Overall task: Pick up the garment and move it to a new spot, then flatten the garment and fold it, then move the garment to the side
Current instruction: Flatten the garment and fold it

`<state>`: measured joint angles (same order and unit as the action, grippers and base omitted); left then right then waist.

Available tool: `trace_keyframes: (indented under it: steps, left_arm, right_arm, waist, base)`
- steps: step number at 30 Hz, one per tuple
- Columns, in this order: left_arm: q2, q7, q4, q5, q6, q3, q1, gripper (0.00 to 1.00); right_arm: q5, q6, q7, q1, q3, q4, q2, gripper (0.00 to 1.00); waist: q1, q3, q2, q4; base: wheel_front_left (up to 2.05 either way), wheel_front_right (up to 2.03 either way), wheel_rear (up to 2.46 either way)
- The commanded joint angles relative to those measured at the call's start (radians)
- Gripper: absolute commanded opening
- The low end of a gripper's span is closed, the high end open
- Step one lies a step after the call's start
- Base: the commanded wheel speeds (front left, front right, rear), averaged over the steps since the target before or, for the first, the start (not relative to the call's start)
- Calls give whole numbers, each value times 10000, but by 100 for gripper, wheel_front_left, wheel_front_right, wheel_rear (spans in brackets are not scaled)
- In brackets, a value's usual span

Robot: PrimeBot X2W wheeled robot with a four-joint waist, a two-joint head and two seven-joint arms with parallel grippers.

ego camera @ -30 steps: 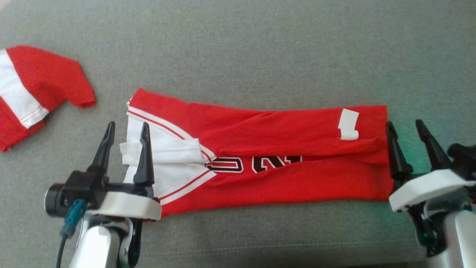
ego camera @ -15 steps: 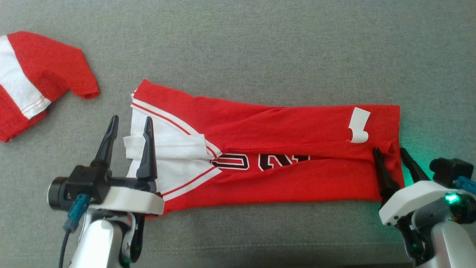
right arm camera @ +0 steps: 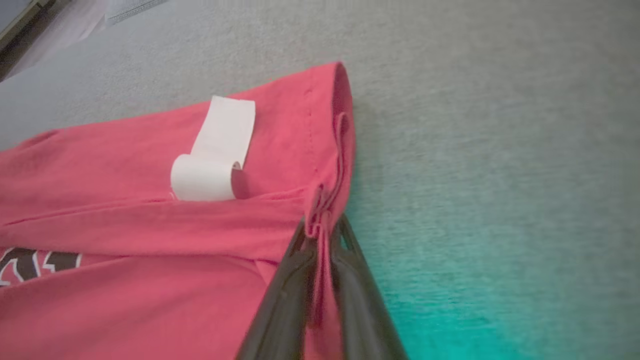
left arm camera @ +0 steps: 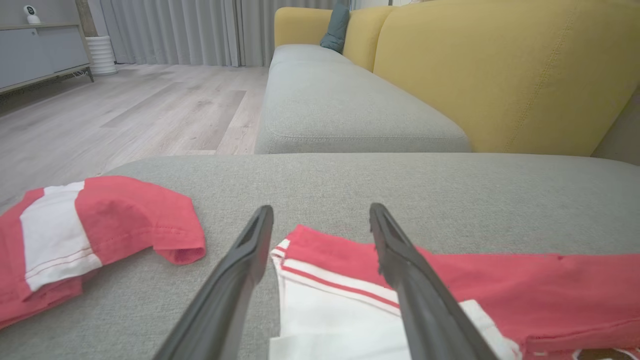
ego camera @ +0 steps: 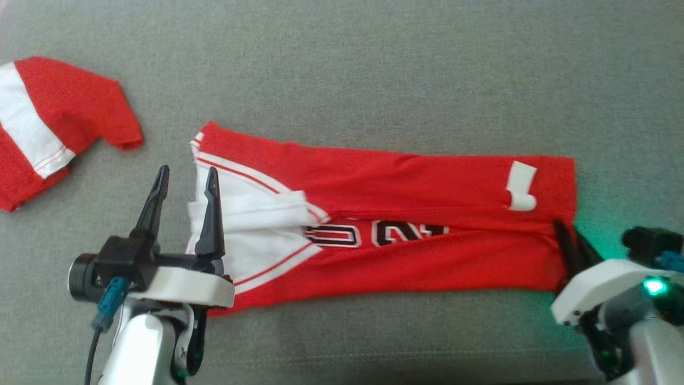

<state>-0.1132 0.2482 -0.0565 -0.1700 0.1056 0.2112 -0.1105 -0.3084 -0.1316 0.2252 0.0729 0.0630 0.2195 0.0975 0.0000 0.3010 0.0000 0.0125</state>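
Note:
The garment (ego camera: 406, 230) is a red jersey with white panels and dark lettering, folded into a long strip across the grey cushion; it also appears in the right wrist view (right arm camera: 150, 230) and the left wrist view (left arm camera: 500, 290). A white label (ego camera: 521, 185) lies near its right end. My right gripper (ego camera: 567, 231) is shut on the garment's right edge, with the red cloth pinched between its fingers (right arm camera: 320, 235). My left gripper (ego camera: 184, 176) stands open over the white left end, one finger over the cloth and one over bare cushion (left arm camera: 320, 215).
A second red and white garment (ego camera: 48, 128) lies at the far left of the grey cushion (ego camera: 374, 69). In the left wrist view a yellow sofa back (left arm camera: 500, 75) rises behind, with another grey seat (left arm camera: 340, 105) and wooden floor (left arm camera: 125, 105) beyond.
My right gripper moved in onto the garment's right edge and shut on it. The left gripper stayed open in place. The camera shifted slightly.

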Motion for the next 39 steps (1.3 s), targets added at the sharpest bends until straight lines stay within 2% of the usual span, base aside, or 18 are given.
trace_keyframes:
  steps: [1, 9, 12, 15, 21, 26, 31, 39]
  left_arm:
    - [-174, 88, 283, -53, 21, -325, -149, 100]
    - [-201, 60, 244, -91, 37, -211, -4, 100]
    - [-205, 48, 241, -106, 51, -170, 41, 100]
    - [-210, 38, 244, -136, 82, -156, 114, 100]
    - [-222, 14, 249, -187, 117, -129, 185, 100]
    - [-230, -30, 253, -198, 150, -65, 192, 100]
    - [-193, -54, 244, -217, 171, 35, 158, 100]
    - [-100, -52, 180, -213, 146, 277, -30, 100]
  right_arm:
    - [-21, 9, 48, 7, 248, -336, 423, 0]
    - [122, 9, 259, 53, 1625, -859, 1181, 0]
    - [145, 9, 436, -1, 1753, -1291, 1145, 0]
    - [157, 9, 760, -58, 1405, -1997, 924, 0]
    - [117, 9, 1424, -38, 164, -3446, 464, 0]
    - [-155, 9, 1822, 135, -1953, -4068, 62, 0]
    - [-962, 9, 1576, 475, -3916, -3387, -334, 0]
    - [-2659, 9, 204, 1683, -6063, -1512, -468, 0]
  waist:
    - [0, -134, 0, -60]
    - [0, -523, 0, -141]
    - [0, -661, 0, -123]
    - [0, -791, 0, -123]
    - [0, -946, 0, -112]
    - [0, -1071, 0, -40]
    - [0, -1071, 0, 193]
    - [0, -669, 0, 680]
  base:
    - [0, 0, 0]
    - [0, 0, 0]
    - [0, 0, 0]
    - [0, 0, 0]
    - [0, 0, 0]
    - [0, 0, 0]
    - [0, 0, 0]
    - [0, 0, 0]
